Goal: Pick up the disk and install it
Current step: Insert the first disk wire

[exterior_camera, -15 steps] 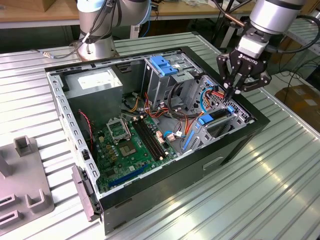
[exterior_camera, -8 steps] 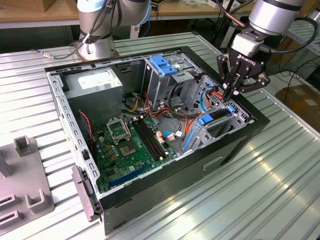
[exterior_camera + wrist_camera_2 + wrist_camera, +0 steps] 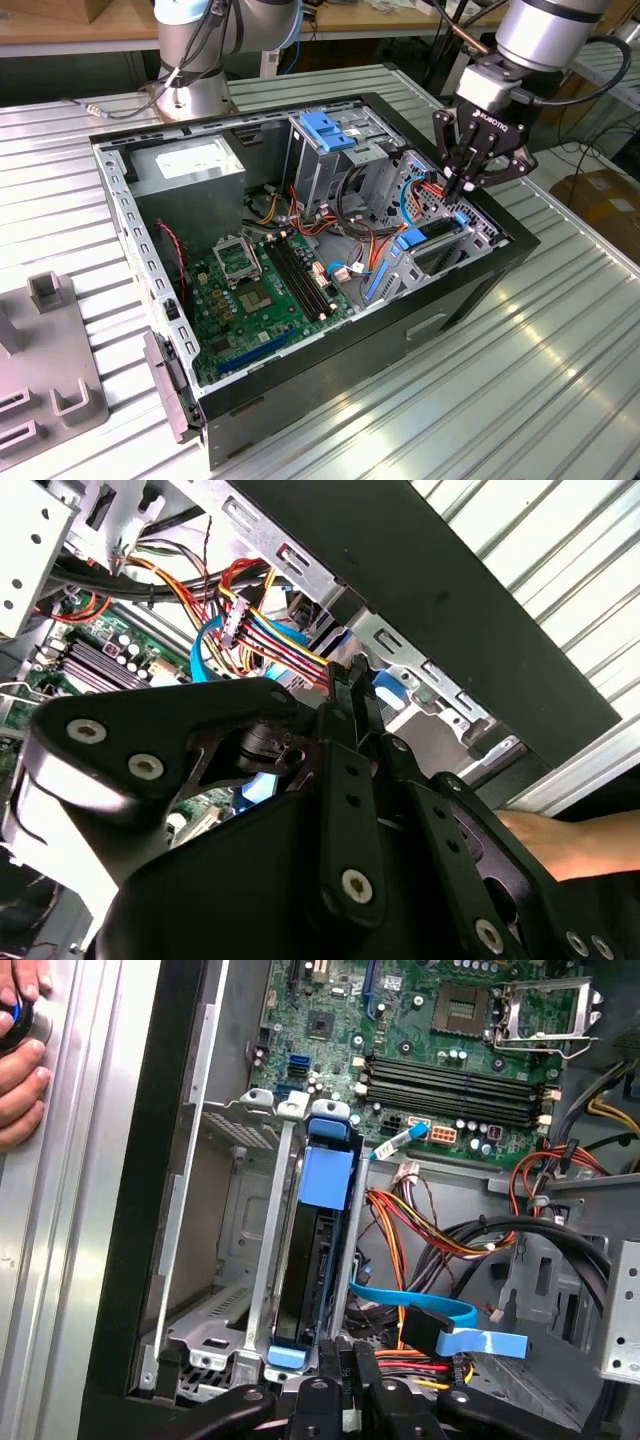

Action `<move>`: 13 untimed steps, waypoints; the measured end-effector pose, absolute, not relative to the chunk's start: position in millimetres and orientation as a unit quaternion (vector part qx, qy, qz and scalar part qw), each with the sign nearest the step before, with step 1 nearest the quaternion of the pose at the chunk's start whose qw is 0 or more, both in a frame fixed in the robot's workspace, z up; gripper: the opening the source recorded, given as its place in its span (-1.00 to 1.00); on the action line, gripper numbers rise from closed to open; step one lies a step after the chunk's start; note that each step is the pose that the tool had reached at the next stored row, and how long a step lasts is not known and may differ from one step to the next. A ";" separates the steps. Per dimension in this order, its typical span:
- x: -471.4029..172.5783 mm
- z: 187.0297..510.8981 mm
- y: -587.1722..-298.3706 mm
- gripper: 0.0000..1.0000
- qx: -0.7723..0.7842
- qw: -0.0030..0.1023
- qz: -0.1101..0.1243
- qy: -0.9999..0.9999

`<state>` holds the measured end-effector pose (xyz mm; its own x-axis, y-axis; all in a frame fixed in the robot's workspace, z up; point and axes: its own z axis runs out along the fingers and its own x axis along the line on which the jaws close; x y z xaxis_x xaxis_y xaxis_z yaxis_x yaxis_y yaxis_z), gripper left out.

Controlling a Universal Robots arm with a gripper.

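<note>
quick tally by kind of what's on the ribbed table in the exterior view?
PC case: 1
Robot arm bases (near one): 1
Grey fixture blocks: 1
Total: 3
Inside the case, the disk sits in its bay, with the hand above it.

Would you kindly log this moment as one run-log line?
gripper: shut, above bay | disk: seated edge-up in bay | hand: on table beside case

bright even light; glare streaks on the ribbed table (image 3: 520,360).
</note>
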<state>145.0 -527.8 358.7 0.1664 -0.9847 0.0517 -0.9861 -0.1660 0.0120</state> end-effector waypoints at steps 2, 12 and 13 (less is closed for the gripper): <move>143.8 358.7 -527.9 -0.65 0.763 0.021 0.016 -0.645; 142.5 357.4 -529.0 -0.65 0.735 0.022 0.015 -0.678; 142.2 357.1 -529.0 -0.65 0.733 0.022 0.015 -0.680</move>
<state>142.2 -529.0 357.1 0.0755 -0.9958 0.0518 -0.9971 -0.0750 0.0120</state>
